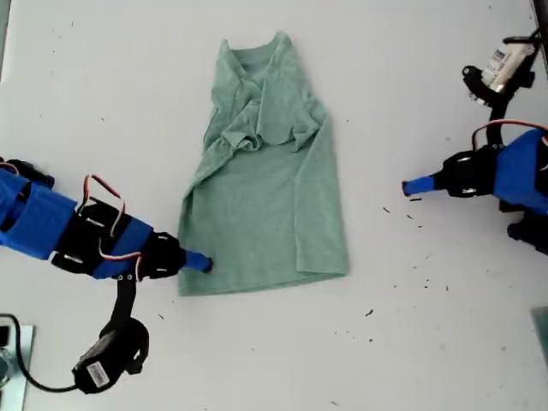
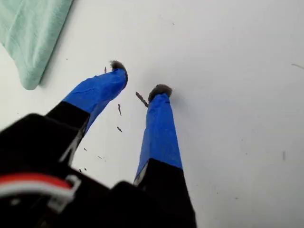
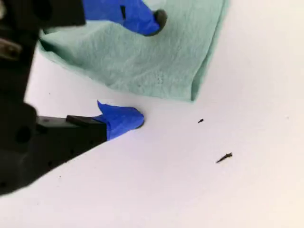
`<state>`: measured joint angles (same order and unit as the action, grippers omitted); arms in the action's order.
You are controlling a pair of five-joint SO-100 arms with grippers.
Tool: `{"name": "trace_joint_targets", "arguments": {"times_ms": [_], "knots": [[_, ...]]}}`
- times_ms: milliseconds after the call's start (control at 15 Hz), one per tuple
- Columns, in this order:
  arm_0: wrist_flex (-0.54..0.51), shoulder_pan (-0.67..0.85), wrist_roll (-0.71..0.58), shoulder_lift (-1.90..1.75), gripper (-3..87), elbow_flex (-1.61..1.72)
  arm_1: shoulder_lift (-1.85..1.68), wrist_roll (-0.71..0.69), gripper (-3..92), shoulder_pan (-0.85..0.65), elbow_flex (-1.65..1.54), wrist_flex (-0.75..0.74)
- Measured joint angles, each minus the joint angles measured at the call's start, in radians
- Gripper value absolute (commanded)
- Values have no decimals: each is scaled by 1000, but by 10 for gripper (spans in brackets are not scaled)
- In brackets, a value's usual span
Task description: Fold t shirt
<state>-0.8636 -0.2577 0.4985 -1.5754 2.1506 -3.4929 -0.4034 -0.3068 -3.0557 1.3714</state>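
The desk [image 1: 103, 77] is a plain white, smooth surface, dotted with small dark specks [image 1: 369, 312] toward the exterior view's lower right.

The t shirt [image 1: 265, 205] lies flat near the middle of the exterior view, neckline toward the top of the frame and hem toward the bottom. It is pale sage-green, soft knit cloth, folded narrow, with both sleeves turned in and bunched into wrinkles across the chest. The lower half is smoother, and its hem runs roughly straight.

Both arms have blue printed shells, black motor blocks and looping red and white wires. A white label with small print sits on the camera at the exterior view's upper right [image 1: 497, 62], and another on the camera at the lower left [image 1: 96, 373]; neither can be read.

My second gripper [image 3: 147, 69] is at the shirt's hem corner on the exterior view's left. Its jaws are spread, one blue-taped tip over the cloth, the other on the bare desk just beside the edge; they grip nothing.

My first gripper [image 2: 140, 80] sits on the exterior view's right, well apart from the shirt. Its blue-taped jaws stand parted over bare desk and hold nothing; the tips look worn and grey.
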Motion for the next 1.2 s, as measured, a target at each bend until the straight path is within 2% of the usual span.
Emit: {"name": "trace_joint_targets", "arguments": {"times_ms": [67, 133, 200, 267, 333, 467, 667, 933, 1067, 1200], "knots": [[117, 2, 15, -35, 11, 87, 0, 0, 127, 0, 0, 0], [239, 3, 28, -69, -1, 186, 0, 0, 127, 0, 0, 0], [282, 2, 26, -67, -1, 207, 0, 0, 127, 3, 0, 0], [256, 0, 17, -40, -2, 166, 0, 0, 127, 5, 0, 0], [160, 0, 0, 26, 13, 81, 0, 0, 127, 5, 0, 0], [44, 0, -18, 61, 226, -23, 0, 0, 127, 5, 0, 0], [-252, 3, -28, -6, 298, -196, 0, -5, 127, 5, 0, 0], [-675, 5, -32, -181, 284, -428, 0, -5, 127, 5, 0, 0], [-721, 5, -32, -233, 296, -457, 0, -5, 127, 5, 0, 0], [-723, 20, -44, -213, 309, -457, 0, -5, 127, 5, 0, 0]]}}
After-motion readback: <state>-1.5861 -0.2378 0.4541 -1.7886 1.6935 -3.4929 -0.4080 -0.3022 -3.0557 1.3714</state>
